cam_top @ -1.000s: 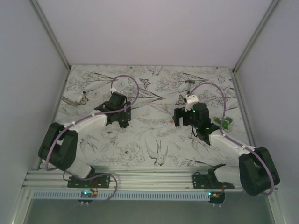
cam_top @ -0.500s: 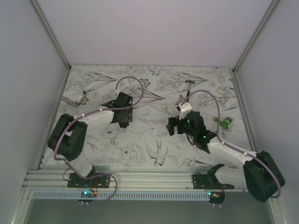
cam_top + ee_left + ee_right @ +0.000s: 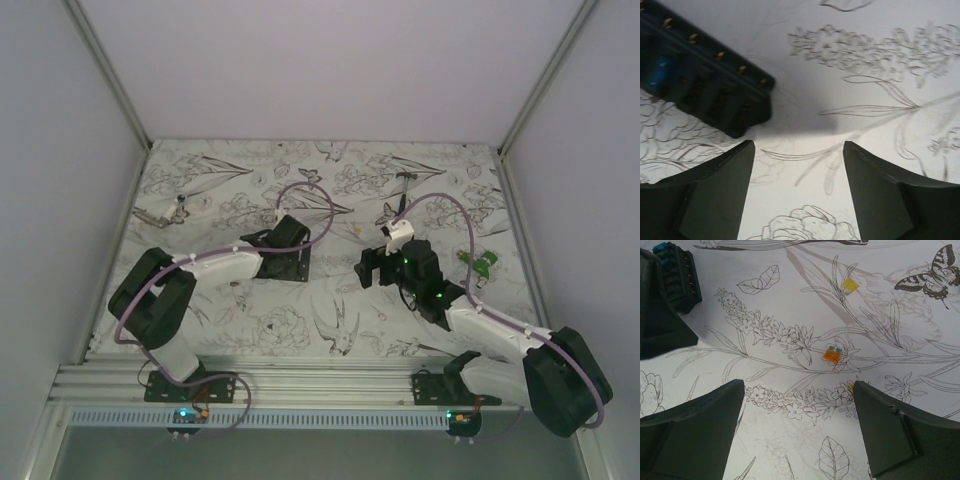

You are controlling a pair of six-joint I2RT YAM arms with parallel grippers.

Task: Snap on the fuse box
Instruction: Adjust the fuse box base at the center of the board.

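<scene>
Fingers of your left tool [image 3: 797,150] stand apart, with only the flower-printed white bench [image 3: 805,30] between them. The small black rectangular plastic fuse box [image 3: 705,85] lies on the bench just ahead of one fingertip, outside the gap. Your right tool [image 3: 799,386] gapes wide, holding nothing, above a small orange blade fuse [image 3: 831,354].

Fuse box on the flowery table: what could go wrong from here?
The fuse box lies beside the left gripper, not between its open jaws, so closing now might only nudge it. A loose orange fuse lies on the table just ahead of the open right gripper, which could knock it away.
</scene>
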